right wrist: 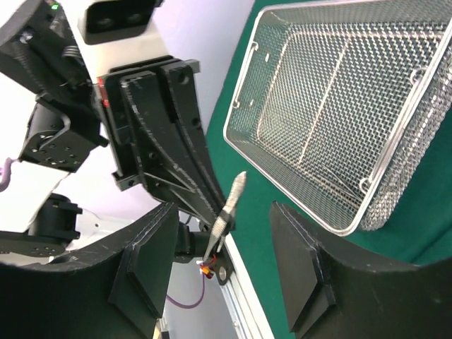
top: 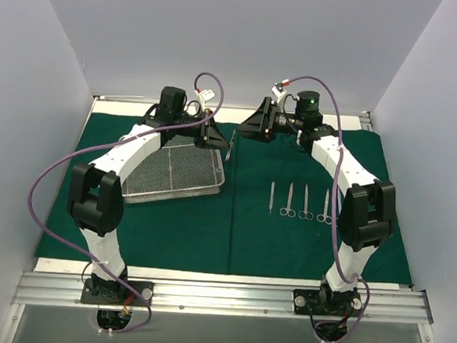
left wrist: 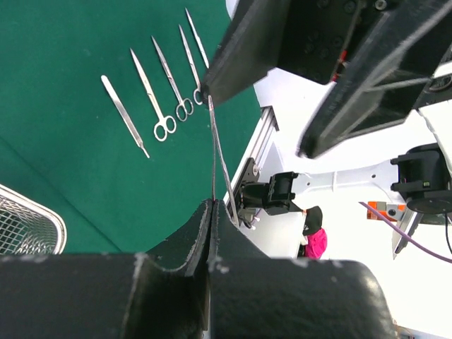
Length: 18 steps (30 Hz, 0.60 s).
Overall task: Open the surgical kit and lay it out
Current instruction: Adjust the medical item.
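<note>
- The dark green cloth wrap point(top: 232, 238) lies spread open and flat, filling the middle band of the top view from left to right.
- Right of centre on the cloth, a row of slim steel instruments point(top: 288, 201) lies side by side and apart, with the ring handles toward the lower edge. The right arm's elbow covers the row's right end.
- Left of centre, the wire-mesh tray point(top: 181, 172) sits on the cloth slightly askew, its left part under the left arm.
- Just past the tray's upper right corner, the left gripper point(top: 223, 140) is clenched on one thin instrument point(top: 228, 149), which sticks out beyond its fingertips.
- At upper centre the right gripper point(top: 243, 131) faces the left one with its jaws released. In the right wrist view its fingers stand wide on either side of the held instrument. Neither finger touches the instrument.
</note>
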### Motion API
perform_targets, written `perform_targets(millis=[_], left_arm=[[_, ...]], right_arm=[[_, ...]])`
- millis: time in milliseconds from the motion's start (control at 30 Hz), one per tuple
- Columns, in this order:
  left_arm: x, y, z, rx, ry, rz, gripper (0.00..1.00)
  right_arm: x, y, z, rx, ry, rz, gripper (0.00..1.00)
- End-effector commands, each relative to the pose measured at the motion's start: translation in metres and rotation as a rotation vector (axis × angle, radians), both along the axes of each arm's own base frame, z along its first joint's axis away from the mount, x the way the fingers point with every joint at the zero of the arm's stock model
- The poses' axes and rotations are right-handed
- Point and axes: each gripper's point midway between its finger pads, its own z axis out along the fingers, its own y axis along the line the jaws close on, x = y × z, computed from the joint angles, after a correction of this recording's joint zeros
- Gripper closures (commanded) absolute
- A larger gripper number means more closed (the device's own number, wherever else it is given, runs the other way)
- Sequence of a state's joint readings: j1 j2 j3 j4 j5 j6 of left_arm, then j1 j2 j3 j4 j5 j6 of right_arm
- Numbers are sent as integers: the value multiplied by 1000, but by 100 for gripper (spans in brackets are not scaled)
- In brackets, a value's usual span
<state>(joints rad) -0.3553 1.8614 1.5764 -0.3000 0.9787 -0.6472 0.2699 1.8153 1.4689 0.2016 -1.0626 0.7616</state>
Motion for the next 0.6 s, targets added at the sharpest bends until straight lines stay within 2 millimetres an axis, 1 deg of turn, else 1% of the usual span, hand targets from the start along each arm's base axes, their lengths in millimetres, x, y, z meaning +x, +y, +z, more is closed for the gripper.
perform_targets(millis=[0,67,200,300,367,400,433,467,500,533,567], left_arm=[[-14,-2,32,-52,-96,-46,98],[-17,-4,33,-58,-100,-57,98],[-21,-9,37,-77,-92,-74,98],[-27,-16,39,-106,-83,-96,98],[-30,-19,42,-123,-91,-111,98],[-32,-20,43,-124,-92,-116,98],[-33,-21,42,-124,-87,-121,98],[-34,-21,41,-123,-84,-123,98],[-33,-19,40,-116,-92,-115,92],[-33,-16,35,-93,-67,-98,83],[-32,-13,30,-75,-64,-83,64]], right_arm=[[-1,2,4,-18,-27,25,46],[-2,3,1,-22,-21,27,46],[-5,13,-2,-24,-16,53,46],[-8,21,-6,-30,-4,78,49],[-10,24,-8,-32,-3,88,60],[-9,24,-7,-32,-6,88,69],[-11,24,-6,-29,-8,92,87],[-11,23,-4,-27,-12,90,97],[-11,22,0,-22,-24,88,100],[-12,21,2,-24,-29,81,100],[-12,19,3,-28,-34,72,100]])
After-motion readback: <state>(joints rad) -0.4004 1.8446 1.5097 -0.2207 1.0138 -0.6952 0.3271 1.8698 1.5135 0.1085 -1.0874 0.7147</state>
